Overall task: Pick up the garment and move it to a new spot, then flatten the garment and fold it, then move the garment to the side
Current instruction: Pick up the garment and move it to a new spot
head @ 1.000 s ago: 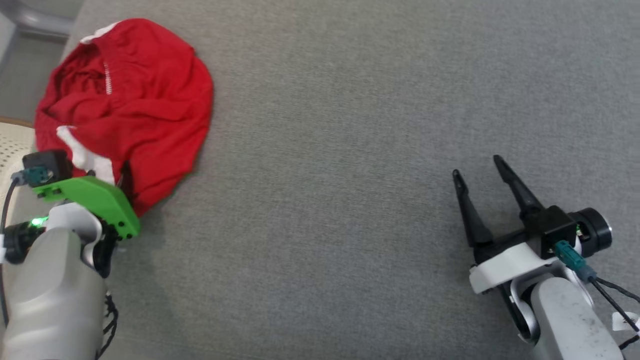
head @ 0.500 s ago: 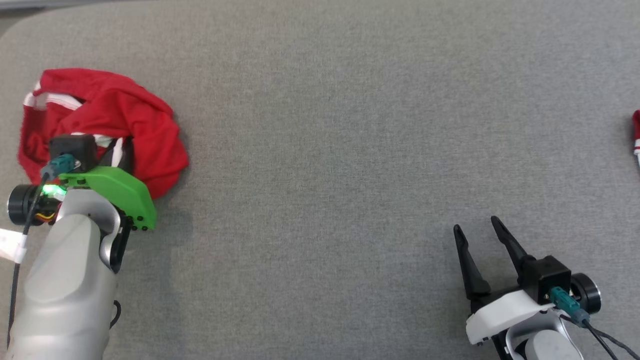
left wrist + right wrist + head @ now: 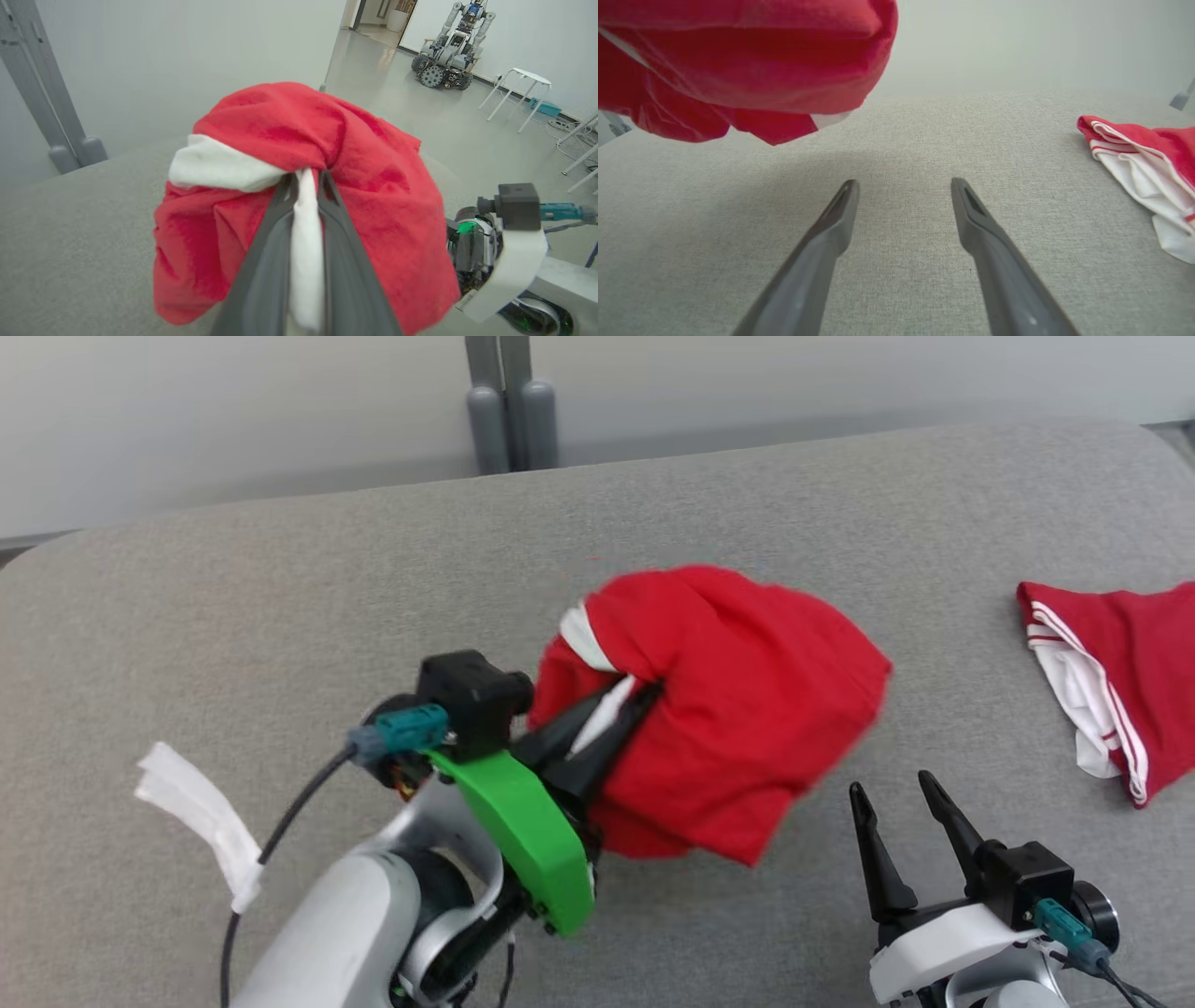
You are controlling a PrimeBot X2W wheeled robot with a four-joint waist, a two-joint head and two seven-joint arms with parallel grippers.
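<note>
A bunched red garment [image 3: 738, 700] with white trim hangs above the grey surface, near the middle of the head view. My left gripper [image 3: 630, 705] is shut on its white band; the left wrist view has both fingers pinching that white strip [image 3: 306, 219] with red cloth [image 3: 373, 196] draped around them. In the right wrist view the lifted garment [image 3: 738, 65] hangs at the upper left, off the surface. My right gripper [image 3: 901, 793] stands open at the lower right, nothing between its fingers [image 3: 840, 219].
A second red and white garment [image 3: 1116, 672] lies at the right edge of the grey padded surface [image 3: 233, 607], and it is at the right in the right wrist view [image 3: 1148, 158]. A grey post [image 3: 504, 401] stands behind. A white tag [image 3: 201, 817] hangs from my left arm's cable.
The head camera has tilted up and turned. My left gripper has lifted the red garment off the surface and carried it right toward the middle. The right gripper stays open.
</note>
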